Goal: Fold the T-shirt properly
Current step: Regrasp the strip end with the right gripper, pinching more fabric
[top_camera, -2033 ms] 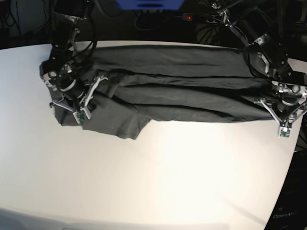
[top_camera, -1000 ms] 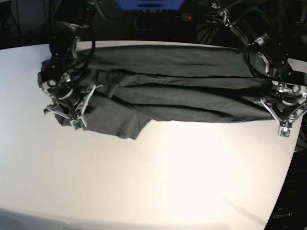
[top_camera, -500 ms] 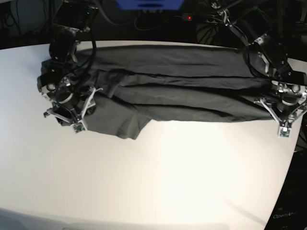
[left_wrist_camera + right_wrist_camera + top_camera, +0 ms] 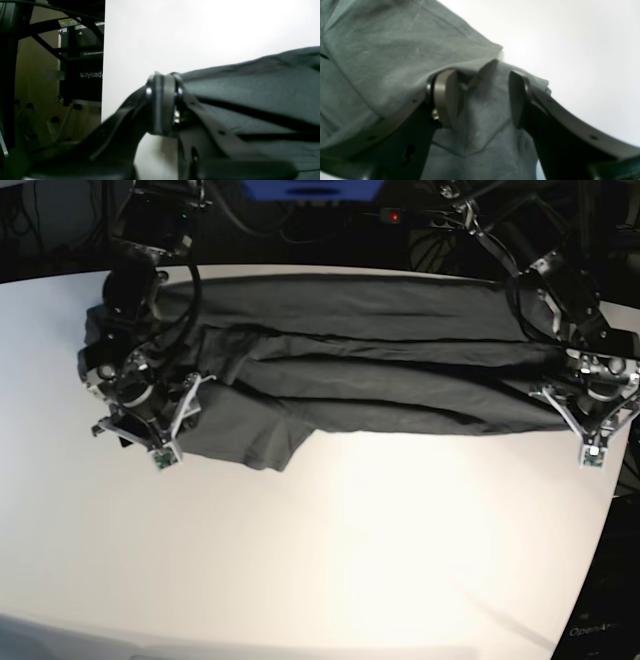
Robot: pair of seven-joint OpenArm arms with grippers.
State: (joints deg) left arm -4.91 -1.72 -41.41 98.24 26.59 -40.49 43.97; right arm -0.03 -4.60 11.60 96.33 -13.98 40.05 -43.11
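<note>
Dark charcoal fabric: the T-shirt [image 4: 350,360] lies spread lengthwise along the far side of the white table [image 4: 350,560], folded into long pleats. Right gripper [image 4: 482,97] sits over the sleeve end, jaws parted, a ridge of cloth between them, ungripped. Left gripper [image 4: 163,105] pinched closed at the opposite shirt edge.

One dark grey T-shirt [image 4: 360,365] lies on one white table [image 4: 330,560]; two grippers, the left gripper [image 4: 590,425] and the right gripper [image 4: 150,425].
</note>
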